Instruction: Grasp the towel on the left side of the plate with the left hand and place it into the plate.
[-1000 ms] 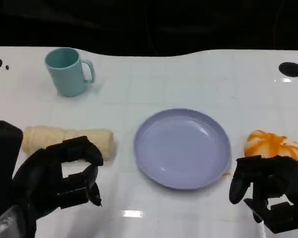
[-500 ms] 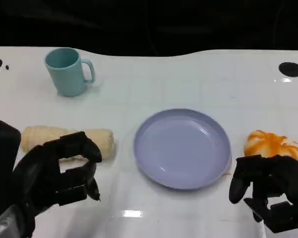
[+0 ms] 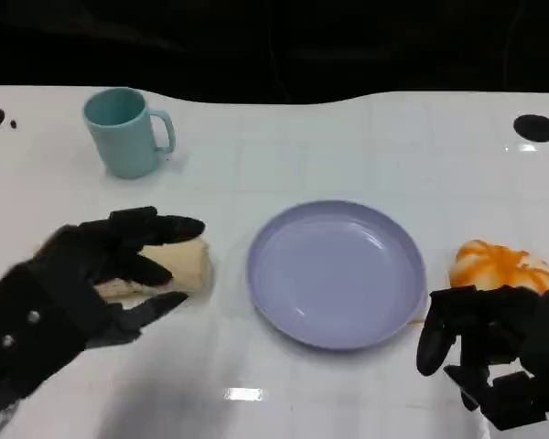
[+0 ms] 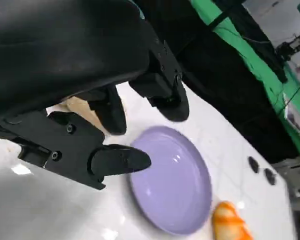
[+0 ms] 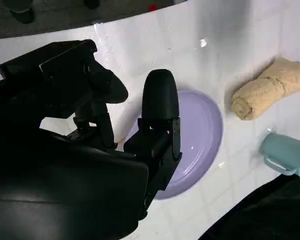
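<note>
Within the last second the left robot hand [image 3: 91, 274] had been spread, released, over the towel [image 3: 188, 265] at centre left; grasping was judged imminent.

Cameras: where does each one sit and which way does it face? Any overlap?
Head view: high on the robot, looking down at the table; left robot hand spread over the towel, right robot hand near the plate.
Left wrist view: behind the left robot hand, facing plate and towel.
Right wrist view: behind the right robot hand, facing plate, towel and mug.
Shared: plate and towel appear in all three.
</note>
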